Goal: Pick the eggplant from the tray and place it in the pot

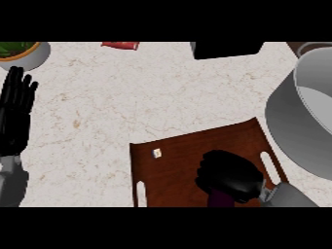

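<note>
A brown wooden tray (183, 160) with cut-out handles lies at the lower middle of the counter. My right hand (230, 177) is over the tray's near right part, its fingers curled round a dark purple eggplant (219, 199), of which only a short end shows below the hand. A large grey pot (319, 116) stands at the right edge, just right of the tray, its inside showing nothing. My left hand (10, 116) rests open at the left edge, fingers pointing up.
A potted plant (14, 51) sits at the top left corner. A red packet (120, 44) and a black object (228, 49) lie along the far edge. Marbled counter (125, 97) spreads between the left hand and the tray.
</note>
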